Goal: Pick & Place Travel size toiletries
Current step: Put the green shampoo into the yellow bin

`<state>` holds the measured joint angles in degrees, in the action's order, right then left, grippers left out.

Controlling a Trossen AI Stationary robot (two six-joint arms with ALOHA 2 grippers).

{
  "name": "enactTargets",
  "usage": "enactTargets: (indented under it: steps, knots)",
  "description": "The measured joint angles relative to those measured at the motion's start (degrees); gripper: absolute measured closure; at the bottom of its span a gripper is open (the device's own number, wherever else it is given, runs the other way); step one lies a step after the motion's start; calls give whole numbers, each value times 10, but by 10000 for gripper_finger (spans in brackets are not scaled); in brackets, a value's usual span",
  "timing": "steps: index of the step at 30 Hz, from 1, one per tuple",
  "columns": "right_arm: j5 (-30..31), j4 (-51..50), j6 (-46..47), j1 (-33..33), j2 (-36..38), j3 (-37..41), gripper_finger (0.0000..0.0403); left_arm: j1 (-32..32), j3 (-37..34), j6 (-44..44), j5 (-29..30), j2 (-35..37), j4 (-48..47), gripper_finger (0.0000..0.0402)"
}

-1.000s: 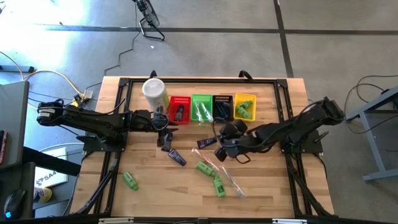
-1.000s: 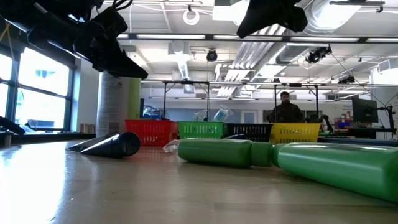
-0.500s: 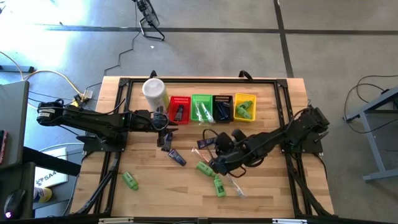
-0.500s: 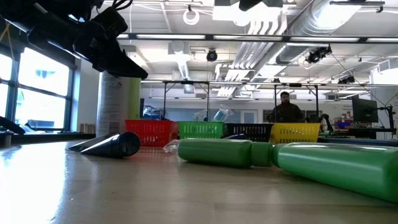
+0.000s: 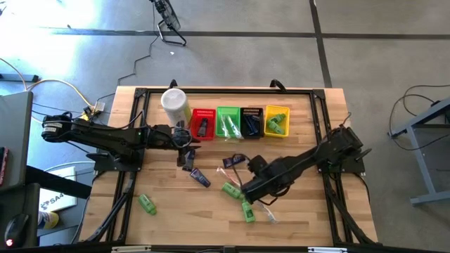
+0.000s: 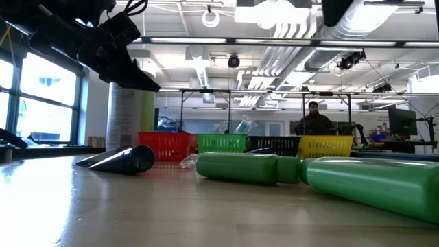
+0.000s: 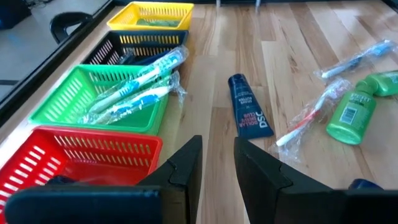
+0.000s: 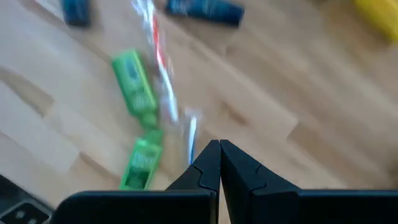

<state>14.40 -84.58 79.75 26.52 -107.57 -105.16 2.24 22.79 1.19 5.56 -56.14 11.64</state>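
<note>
- Your left arm reaches in from the left edge, stretched low and nearly level, its left gripper [image 7: 217, 163] with fingers a narrow gap apart and nothing between them.
- Your right arm slants from the right side toward the middle, its right gripper [image 8: 219, 163] pointing down, fingers pressed together.

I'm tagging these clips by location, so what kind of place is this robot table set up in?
Most likely a robotics lab or open industrial workspace. The low view shows exposed ceiling ducts and a person at a workstation in the background, and the high view shows a wooden table on bare concrete floor with loose cables.
</note>
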Motion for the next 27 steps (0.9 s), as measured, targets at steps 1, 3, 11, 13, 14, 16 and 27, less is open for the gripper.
enactTargets:
  steps: [1, 3, 11, 13, 14, 16, 27]
  knots:
    - [-16, 3, 9, 1, -5, 0, 401, 0, 0, 0, 0, 0, 1, 313]
    - [-52, 21, 26, 1, -14, 0, 401, 0, 0, 0, 0, 0, 2, 313]
    - [-106, 112, -17, 1, -46, 0, 401, 0, 0, 0, 0, 0, 2, 313]
    - [-104, 112, -18, 1, -52, 0, 401, 0, 0, 0, 0, 0, 2, 313]
    - [-102, 111, -18, 0, -55, 0, 401, 0, 0, 0, 0, 0, 2, 313]
    - [-98, 111, -20, 0, -57, 4, 400, 0, 0, 0, 0, 0, 2, 313]
    - [-98, 120, -2, 18, -74, 12, 277, 0, 0, -1, 0, 0, -17, 313]
